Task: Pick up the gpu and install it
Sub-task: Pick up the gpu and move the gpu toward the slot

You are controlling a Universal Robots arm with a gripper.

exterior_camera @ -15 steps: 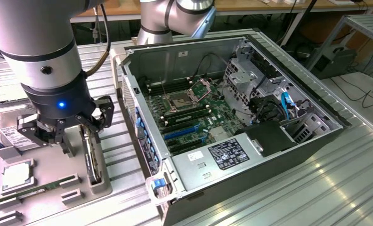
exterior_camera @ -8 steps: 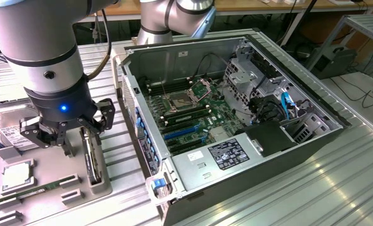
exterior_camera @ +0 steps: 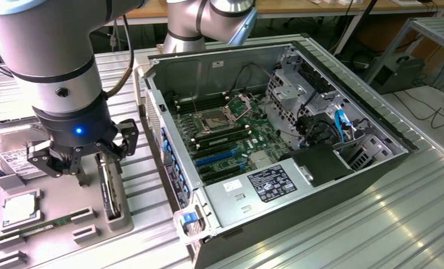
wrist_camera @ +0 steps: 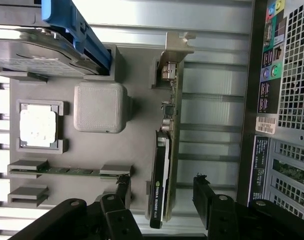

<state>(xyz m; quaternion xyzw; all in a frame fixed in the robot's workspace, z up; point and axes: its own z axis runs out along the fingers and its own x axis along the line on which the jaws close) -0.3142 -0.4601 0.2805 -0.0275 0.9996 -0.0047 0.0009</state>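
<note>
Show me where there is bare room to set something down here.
Freest: the ribbed table on the exterior view's right of the computer case. A narrower strip lies between the case and the parts tray. The tray is crowded, with the open gripper at the gpu.

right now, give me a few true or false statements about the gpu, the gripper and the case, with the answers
1. The gpu stands on its edge in a slot of the grey tray. True.
2. The gripper is shut on the gpu. False: its fingers are open, one on each side of the card, with a gap on both sides.
3. The gpu is seated on the motherboard. False: it is in the tray, outside the computer case.
4. The computer case lies with its side open, so the motherboard shows. True.
5. The memory stick lies in the case. False: it rests in the tray.
</note>
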